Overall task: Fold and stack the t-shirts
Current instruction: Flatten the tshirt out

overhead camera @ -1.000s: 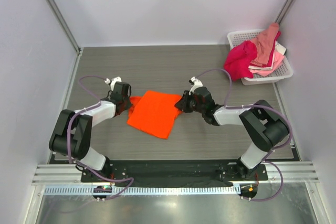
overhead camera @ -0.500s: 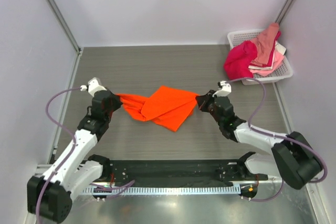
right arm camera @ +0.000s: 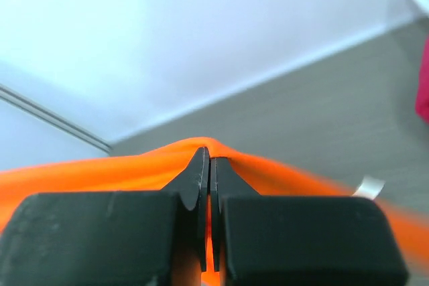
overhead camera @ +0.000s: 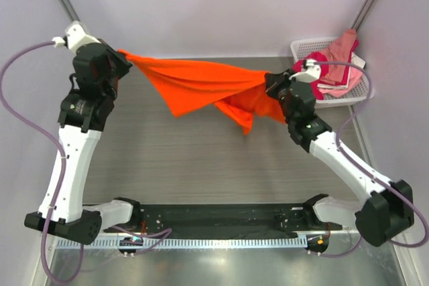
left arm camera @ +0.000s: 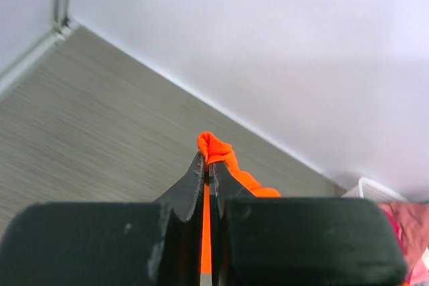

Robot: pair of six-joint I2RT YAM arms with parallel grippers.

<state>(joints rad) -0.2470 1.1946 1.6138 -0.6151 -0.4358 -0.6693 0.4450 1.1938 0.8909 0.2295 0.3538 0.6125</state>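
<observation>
Starting at the near edge of the desk [overhead camera: 201, 165], both arm bases sit bolted to a black mounting plate [overhead camera: 221, 218]. The left arm [overhead camera: 67, 159] stands tall along the left side, and the right arm [overhead camera: 348, 162] reaches diagonally up from the right corner.

Higher up, the orange t-shirt [overhead camera: 201, 85] is strung in the air between the two arms, over the far half of the desk. The left jaws are clenched on one bunched corner at the upper left. The left wrist view shows the two black tips pressed together, with a knot of orange cloth [left arm camera: 213, 147] poking out beyond them. The right jaws are likewise pinched tight on the opposite end. In the right wrist view the orange fabric [right arm camera: 80, 175] spreads out to both sides of the closed tips, and a small white tag [right arm camera: 369, 187] shows at its right edge. Between the grips the shirt is stretched taut. A pointed flap droops lowest, just left of the right jaws.

Farther back, in the far right corner, sits a white lattice basket [overhead camera: 365, 84]. It holds a salmon pink t-shirt [overhead camera: 342, 48] piled on top and a pale pink one [overhead camera: 332, 86] beneath. A sliver of magenta t-shirt [overhead camera: 299, 69] shows just behind the right wrist. Pale walls close off the back and sides.
</observation>
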